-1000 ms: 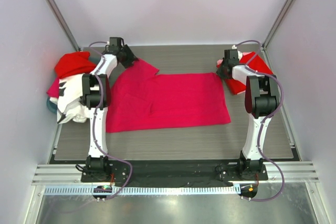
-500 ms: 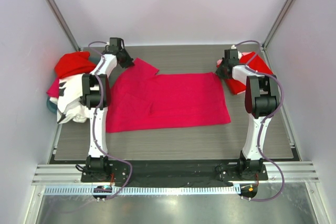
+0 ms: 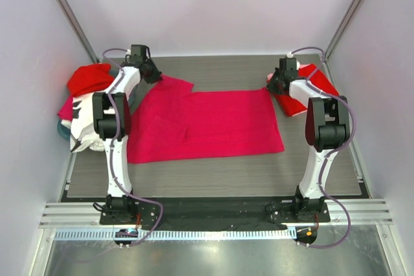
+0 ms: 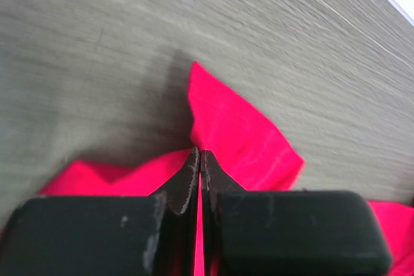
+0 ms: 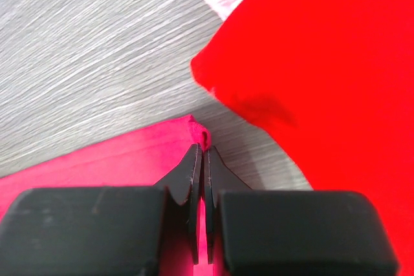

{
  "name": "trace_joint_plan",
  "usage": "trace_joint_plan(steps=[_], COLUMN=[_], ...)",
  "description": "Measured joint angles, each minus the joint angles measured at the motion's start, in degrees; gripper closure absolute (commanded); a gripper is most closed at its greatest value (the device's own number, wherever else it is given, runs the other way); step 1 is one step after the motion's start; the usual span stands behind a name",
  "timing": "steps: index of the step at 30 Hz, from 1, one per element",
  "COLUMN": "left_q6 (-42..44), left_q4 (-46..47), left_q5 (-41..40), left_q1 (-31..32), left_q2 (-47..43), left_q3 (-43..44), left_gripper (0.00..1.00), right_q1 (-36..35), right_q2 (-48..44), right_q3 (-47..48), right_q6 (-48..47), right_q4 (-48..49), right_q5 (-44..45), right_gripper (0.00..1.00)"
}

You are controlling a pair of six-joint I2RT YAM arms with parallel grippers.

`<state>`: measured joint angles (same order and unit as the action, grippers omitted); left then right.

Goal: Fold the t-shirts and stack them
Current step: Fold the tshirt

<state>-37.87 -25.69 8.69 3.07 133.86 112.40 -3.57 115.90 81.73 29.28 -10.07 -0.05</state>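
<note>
Corner of crimson t-shirt [image 3: 207,124] disappears between left end effector's [image 4: 199,156] closed jaws.

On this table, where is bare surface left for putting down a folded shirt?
Bare table runs along the near edge, between the spread crimson shirt and the arm bases, and in the far strip behind that shirt. Crowded: the left pile and the red shirt at the far right.

Bright, even overhead light, faint soft shadows. Top view sharp, sheen on the near metal sheet [image 3: 207,258]. Left wrist view blurs the tabletop [image 4: 129,43].
</note>
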Motion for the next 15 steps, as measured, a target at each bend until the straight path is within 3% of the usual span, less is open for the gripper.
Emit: trace_joint_plan(steps=[8, 15], left_q6=[0.9, 1.4], left_q4=[2.4, 3.0], left_q5=[-1.0, -1.5], left_q1=[1.0, 1.9], left_q2=[-8.2, -10.1], left_q3=[-8.8, -12.8], left_gripper=[1.00, 1.00], right_q1=[0.0, 0.0], right_q2=[-3.9, -6.4], right_q3=[-2.8, -4.8], right_q6=[0.0, -0.1], right_q4=[-1.2, -2.3], right_q5=[-1.4, -1.6], right_gripper=[0.99, 0.99])
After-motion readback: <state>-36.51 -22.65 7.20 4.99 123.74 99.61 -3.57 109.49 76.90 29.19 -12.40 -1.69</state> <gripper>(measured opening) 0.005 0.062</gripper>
